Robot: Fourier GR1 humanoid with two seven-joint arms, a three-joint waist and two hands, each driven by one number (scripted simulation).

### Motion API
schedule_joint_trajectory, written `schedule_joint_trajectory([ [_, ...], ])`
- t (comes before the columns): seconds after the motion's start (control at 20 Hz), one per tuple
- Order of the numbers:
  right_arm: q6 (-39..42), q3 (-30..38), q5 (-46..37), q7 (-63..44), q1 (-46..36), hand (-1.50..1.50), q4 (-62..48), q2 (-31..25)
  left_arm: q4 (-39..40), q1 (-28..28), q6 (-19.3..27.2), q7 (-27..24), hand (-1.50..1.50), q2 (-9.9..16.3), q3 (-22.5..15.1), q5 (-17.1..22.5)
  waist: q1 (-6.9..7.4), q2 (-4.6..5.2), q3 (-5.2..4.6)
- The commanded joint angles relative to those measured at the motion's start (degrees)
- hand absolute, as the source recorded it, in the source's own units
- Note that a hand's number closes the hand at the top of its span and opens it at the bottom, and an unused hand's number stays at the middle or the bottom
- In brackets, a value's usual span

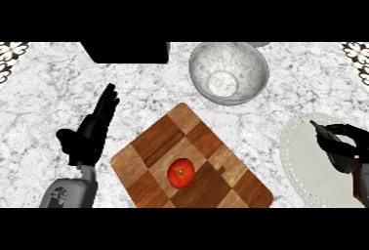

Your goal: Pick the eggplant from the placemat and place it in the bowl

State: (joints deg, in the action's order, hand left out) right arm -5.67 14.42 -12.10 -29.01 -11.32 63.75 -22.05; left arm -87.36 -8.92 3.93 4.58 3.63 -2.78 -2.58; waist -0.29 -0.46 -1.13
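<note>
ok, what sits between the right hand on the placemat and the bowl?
Head view: only bare marble counter lies between the right hand, curled round the dark eggplant, and the bowl.

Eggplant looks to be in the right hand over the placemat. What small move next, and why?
Probably lift a little, then carry up and left toward the bowl. The right hand is curled round the dark eggplant and sits low over the white placemat. The bowl stands apart, up and left, beyond the cutting board's corner.
</note>
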Motion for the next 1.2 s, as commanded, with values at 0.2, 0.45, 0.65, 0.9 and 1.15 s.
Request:
schedule_joint_trajectory([
  [0.2,17.41,-14.36,2.78,13.99,-3.58,1.50,8.20,6.48,-0.29,-0.45,-1.66,0.31,0.00,0.48,-0.41,0.54,3.53,0.01,1.29],
  [0.45,33.80,-31.20,3.18,26.44,-9.68,1.50,18.10,10.29,0.16,-1.11,-2.17,1.25,0.00,-1.30,-2.49,0.67,6.48,-0.69,1.25],
  [0.65,41.32,-35.57,8.29,37.47,-5.83,1.50,28.21,10.34,0.22,-1.37,0.31,1.44,0.00,-0.07,0.44,-0.10,0.60,-0.45,1.25],
  [0.9,40.28,-31.33,9.98,43.75,0.46,1.50,45.62,5.22,-3.61,2.49,-0.81,0.80,0.00,1.44,1.07,0.79,-0.81,-0.31,1.16],
  [1.15,41.30,-23.34,17.67,33.72,0.14,1.50,60.46,1.70,-4.94,3.50,0.71,1.99,0.00,-0.73,-1.06,-0.60,-0.50,-0.05,1.09],
])
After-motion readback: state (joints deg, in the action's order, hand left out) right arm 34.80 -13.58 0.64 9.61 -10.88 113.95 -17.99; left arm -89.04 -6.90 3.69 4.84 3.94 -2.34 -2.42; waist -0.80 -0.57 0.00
